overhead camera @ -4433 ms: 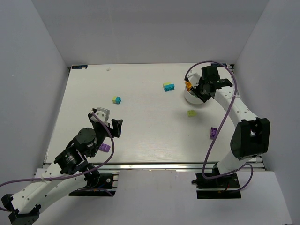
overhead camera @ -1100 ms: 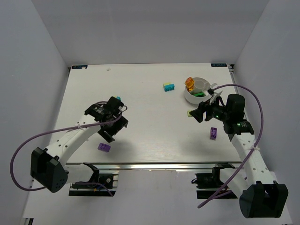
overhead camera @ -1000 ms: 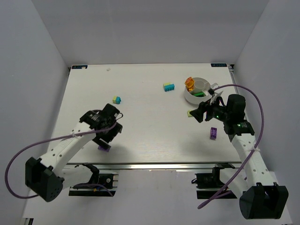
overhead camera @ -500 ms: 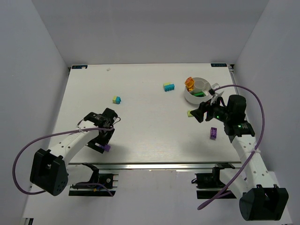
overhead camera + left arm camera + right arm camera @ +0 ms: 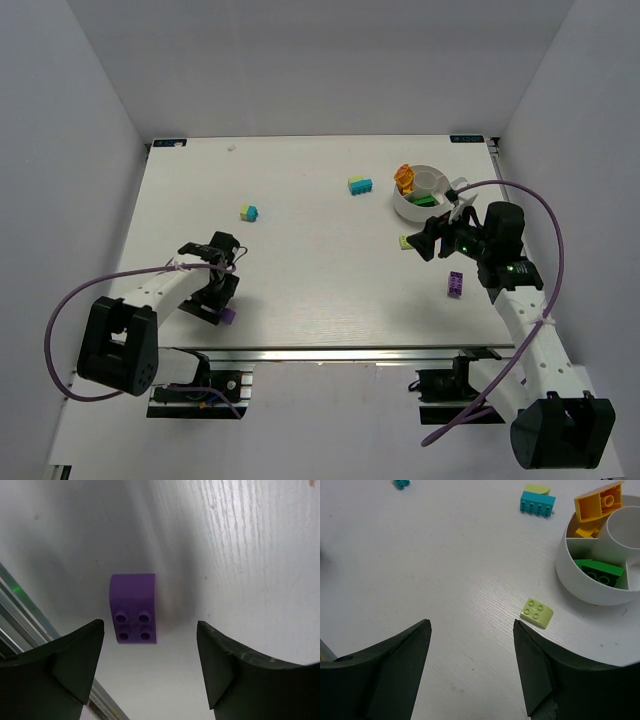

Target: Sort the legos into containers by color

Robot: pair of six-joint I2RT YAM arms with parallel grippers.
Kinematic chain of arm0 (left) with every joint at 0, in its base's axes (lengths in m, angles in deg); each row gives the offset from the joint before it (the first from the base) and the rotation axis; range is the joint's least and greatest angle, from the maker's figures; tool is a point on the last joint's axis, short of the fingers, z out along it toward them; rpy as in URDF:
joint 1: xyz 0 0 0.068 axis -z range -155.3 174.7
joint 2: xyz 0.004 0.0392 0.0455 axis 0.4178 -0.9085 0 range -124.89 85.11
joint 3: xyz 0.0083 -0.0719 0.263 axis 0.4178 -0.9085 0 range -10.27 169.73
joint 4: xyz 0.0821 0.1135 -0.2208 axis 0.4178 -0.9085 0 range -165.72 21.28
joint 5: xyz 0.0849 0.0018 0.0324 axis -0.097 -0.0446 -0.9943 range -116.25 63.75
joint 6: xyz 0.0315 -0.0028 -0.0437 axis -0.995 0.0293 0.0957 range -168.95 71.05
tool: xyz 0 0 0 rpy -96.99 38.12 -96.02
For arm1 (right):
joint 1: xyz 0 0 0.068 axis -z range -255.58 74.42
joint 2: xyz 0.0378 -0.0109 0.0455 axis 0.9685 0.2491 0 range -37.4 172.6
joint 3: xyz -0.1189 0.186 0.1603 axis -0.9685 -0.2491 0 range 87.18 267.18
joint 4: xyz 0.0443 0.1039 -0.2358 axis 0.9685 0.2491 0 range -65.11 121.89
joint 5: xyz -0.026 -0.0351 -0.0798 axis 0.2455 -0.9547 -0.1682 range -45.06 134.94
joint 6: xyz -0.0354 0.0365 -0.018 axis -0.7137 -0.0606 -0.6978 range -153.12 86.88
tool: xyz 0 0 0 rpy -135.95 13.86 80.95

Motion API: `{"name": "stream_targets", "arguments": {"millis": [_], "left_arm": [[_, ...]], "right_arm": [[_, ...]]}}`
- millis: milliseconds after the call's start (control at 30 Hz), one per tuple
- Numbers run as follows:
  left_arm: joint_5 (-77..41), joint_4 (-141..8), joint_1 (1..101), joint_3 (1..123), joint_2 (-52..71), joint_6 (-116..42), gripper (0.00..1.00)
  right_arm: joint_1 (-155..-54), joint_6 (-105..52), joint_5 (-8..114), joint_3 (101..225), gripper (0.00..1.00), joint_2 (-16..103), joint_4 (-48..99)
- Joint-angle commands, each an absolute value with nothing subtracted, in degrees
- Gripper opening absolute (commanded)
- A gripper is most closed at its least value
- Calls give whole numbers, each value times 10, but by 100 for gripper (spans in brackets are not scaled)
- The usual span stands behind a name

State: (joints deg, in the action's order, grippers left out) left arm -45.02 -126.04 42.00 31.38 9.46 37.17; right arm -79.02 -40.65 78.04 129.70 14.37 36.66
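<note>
Left pincer [image 5: 150, 647] hangs spread over the purple brick [image 5: 134, 607] at the near edge of the table [image 5: 320, 270]. One finger stands on each side and neither touches it (bare table shows in both gaps), so nothing is grasped. The straddle reads as set-up for a pinch across the brick, which lies flat with its studs up. The metal rail [image 5: 20, 630] runs just beside it, so I judge the descent needs care. Further in on the right, a second purple brick [image 5: 455, 283] lies loose near the right arm. The right pincer [image 5: 471, 630] is likewise spread and empty, held above the table and facing the pale yellow-green brick [image 5: 536, 613], probably its next pick. That brick sits just beside the bowl [image 5: 590, 592], apart from its wall. A small cyan-and-yellow stack [image 5: 249, 212] waits mid-left. In the bowl, green bricks [image 5: 597, 571] fill one compartment and orange bricks [image 5: 599, 501] the next, one poking above the rim. Farthest, a cyan stack [image 5: 537, 500] lies unsorted.
</note>
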Motion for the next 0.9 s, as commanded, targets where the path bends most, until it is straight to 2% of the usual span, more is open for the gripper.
{"name": "stream_targets", "arguments": {"millis": [0,133,233,267,433,533,567,600,633,733,800,867], "left_arm": [[-441,-1226,401,296,94,346,83],[-421,-1196,388,274,78,338,76],[-410,-1186,381,269,75,333,64],[-407,-1185,381,270,78,331,53],[-379,-1172,381,285,108,288,22],[-298,-1098,392,304,128,171,3],[-264,-1073,397,308,128,133,0],[-209,-1043,397,312,130,55,0],[-105,-973,397,311,137,15,0],[71,-818,410,292,151,-73,0],[115,-746,417,293,148,-117,0],[152,-727,435,312,130,-154,0]], "right_arm": [[-788,-409,775,1298,72,147,340],[-787,-411,771,1298,72,152,339],[-787,-412,770,1299,72,155,340],[-788,-413,770,1298,72,155,339],[-786,-415,770,1298,72,157,339],[-786,-413,771,1298,73,162,339],[-787,-412,774,1298,75,167,339],[-785,-413,791,1300,89,170,345],[-785,-413,807,1303,89,176,352],[-785,-424,915,1322,89,218,394],[-786,-428,972,1331,88,257,410],[-787,-429,992,1354,78,306,439]]}}
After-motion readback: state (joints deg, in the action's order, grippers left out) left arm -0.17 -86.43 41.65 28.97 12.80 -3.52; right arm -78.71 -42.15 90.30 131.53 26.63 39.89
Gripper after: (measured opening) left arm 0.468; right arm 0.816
